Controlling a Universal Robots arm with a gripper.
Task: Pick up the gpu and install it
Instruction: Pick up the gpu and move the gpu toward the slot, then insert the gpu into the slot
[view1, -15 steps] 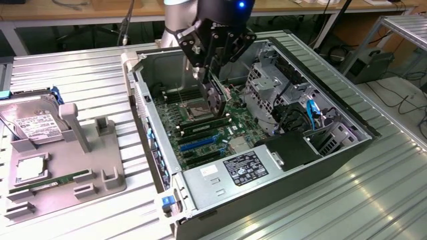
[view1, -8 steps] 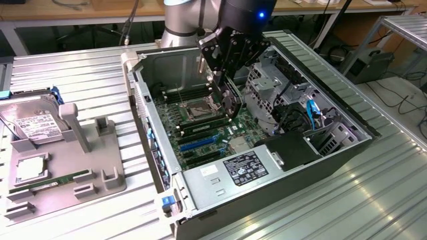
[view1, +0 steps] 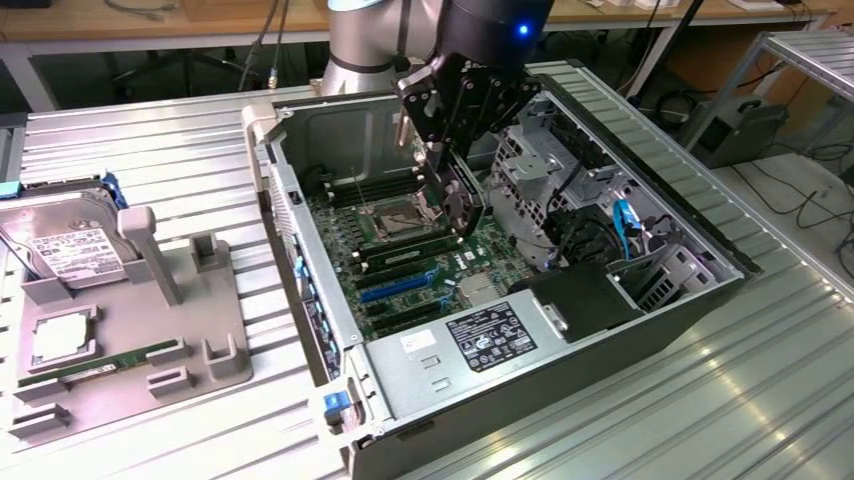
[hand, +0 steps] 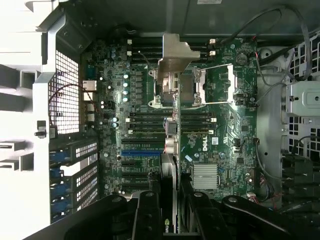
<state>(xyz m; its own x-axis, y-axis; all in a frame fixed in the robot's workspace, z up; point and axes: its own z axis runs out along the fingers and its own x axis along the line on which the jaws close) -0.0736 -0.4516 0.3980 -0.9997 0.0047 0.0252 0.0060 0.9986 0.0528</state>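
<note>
The open computer case (view1: 694, 250) lies on its side with the green motherboard (view1: 400, 250) facing up. My gripper (view1: 447, 140) hangs over the board, shut on the gpu (view1: 461, 205), a dark card held edge-on and pointing down toward the board. In the wrist view the gripper (hand: 171, 205) clamps the gpu (hand: 171, 150) between its black fingers (hand: 147, 210). The card's pale metal bracket (hand: 175, 57) sticks out over the CPU socket (hand: 192, 85). The blue expansion slot (hand: 142, 153) lies just beside the card's edge. I cannot tell if the card touches the board.
A grey parts tray (view1: 200, 340) at the exterior view's left holds a silver hard drive (view1: 67, 245), a green RAM stick (view1: 114, 362) and a small square chip (view1: 60, 340). Inside the case, a drive cage (view1: 534, 160) and labelled power supply (view1: 487, 335) flank the board.
</note>
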